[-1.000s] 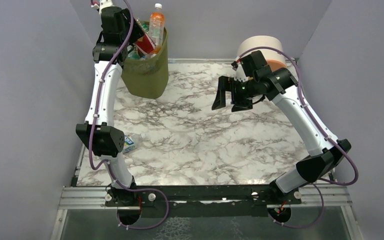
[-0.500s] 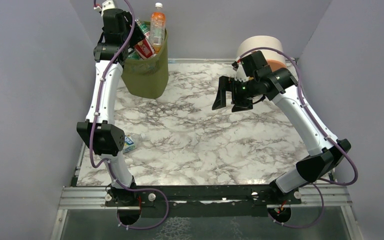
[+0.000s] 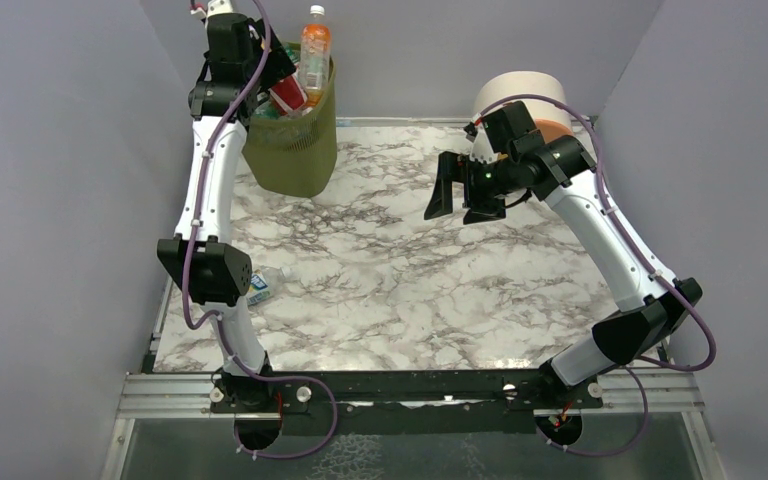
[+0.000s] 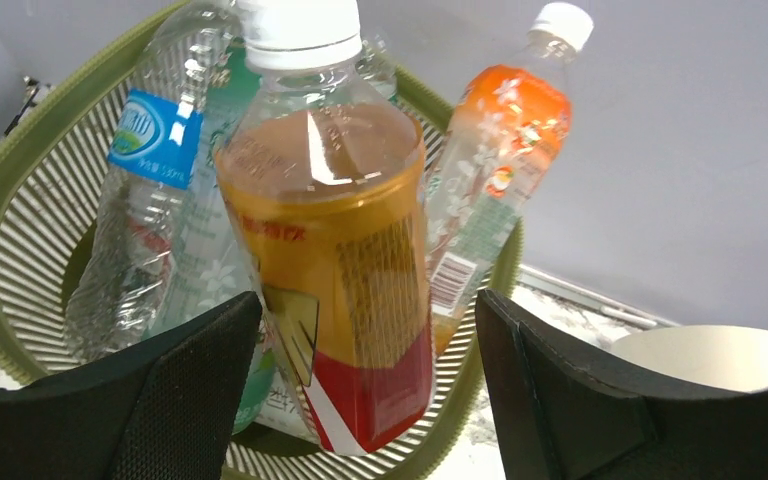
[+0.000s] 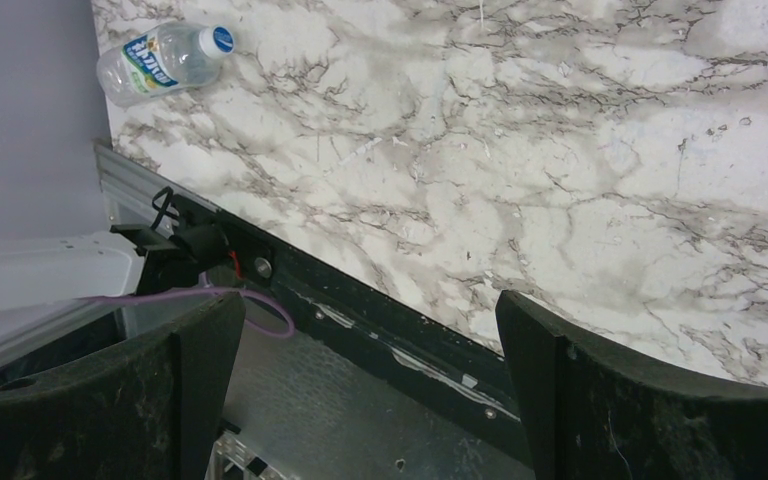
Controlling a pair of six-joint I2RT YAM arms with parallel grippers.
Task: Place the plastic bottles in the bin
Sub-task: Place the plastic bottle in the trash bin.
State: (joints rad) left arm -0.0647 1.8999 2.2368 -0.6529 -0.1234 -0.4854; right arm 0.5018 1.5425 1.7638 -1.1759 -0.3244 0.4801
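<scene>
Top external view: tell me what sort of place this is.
Probably a robot test cell: marble-patterned table boxed in by plain grey walls, left arm and right arm bolted to a metal rail.

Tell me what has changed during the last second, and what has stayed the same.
The left gripper brought the red-labelled bottle lower into the bin. The left arm leaned slightly toward the back wall. Its fingers now stand open on either side of that bottle. The right gripper, the orange bottle and the bottle on the table did not move.
</scene>
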